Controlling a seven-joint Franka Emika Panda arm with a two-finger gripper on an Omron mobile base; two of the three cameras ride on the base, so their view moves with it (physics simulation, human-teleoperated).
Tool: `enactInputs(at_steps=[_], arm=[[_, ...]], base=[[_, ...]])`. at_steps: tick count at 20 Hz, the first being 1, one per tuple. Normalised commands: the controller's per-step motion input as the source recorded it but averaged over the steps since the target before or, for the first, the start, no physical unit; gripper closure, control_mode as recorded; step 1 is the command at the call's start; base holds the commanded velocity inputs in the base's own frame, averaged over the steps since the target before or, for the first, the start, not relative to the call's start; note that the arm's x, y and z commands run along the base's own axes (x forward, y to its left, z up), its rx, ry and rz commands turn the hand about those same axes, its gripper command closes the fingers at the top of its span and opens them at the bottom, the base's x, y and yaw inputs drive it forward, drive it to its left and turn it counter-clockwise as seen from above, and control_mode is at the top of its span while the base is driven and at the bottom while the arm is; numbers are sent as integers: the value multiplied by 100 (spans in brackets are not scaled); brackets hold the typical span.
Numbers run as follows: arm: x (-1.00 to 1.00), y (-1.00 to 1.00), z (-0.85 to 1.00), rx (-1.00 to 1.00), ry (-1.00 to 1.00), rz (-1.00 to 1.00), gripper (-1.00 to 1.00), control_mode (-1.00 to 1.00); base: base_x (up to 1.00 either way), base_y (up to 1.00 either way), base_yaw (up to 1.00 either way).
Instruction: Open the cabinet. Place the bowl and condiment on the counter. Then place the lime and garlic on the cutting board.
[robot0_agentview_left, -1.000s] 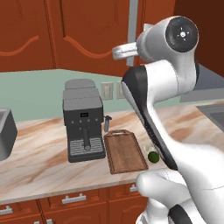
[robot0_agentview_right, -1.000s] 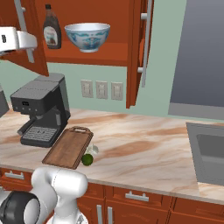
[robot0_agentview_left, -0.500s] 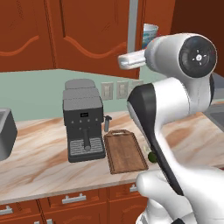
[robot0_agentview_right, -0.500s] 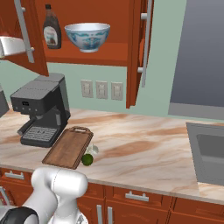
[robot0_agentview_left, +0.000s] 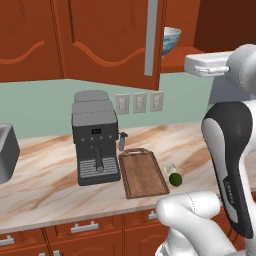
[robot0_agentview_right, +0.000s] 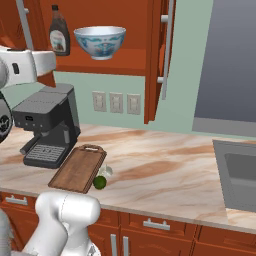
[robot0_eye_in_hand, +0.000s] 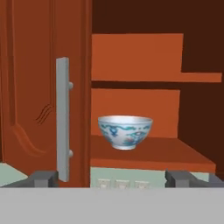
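cabinet (robot0_agentview_right: 159, 60) doors open; bowl (robot0_agentview_right: 100, 42) and condiment (robot0_agentview_right: 59, 38) side by side on lower shelf. tool (robot0_eye_in_hand: 111, 179) jaws wide, holding nothing, facing bowl. lime (robot0_agentview_right: 100, 182) and garlic (robot0_agentview_right: 106, 172) on table (robot0_agentview_right: 165, 170), just beside cutting board (robot0_agentview_right: 77, 169) near coffee machine (robot0_agentview_right: 47, 122).

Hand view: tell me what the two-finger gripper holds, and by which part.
Nothing is held. The two-finger gripper is open, its dark tips standing wide apart and bare, facing the white-and-blue glossy bowl on the cabinet shelf.

cabinet (robot0_eye_in_hand: 43, 87): reddish wood | bowl (robot0_eye_in_hand: 125, 131): glossy | counter (robot0_agentview_right: 165, 170): veined marble
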Motion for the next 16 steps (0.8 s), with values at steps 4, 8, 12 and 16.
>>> enactInputs(at_steps=[4,8,12,16], arm=[[-6,-36,0,10,-8,6,-100,-100],[-4,-40,0,15,0,4,-100,-100],[0,-30,2,16,3,0,-100,-100],[1,-25,2,16,7,0,-100,-100]], base=[[0,0,0],[0,0,0],[0,0,0],[0,0,0]])
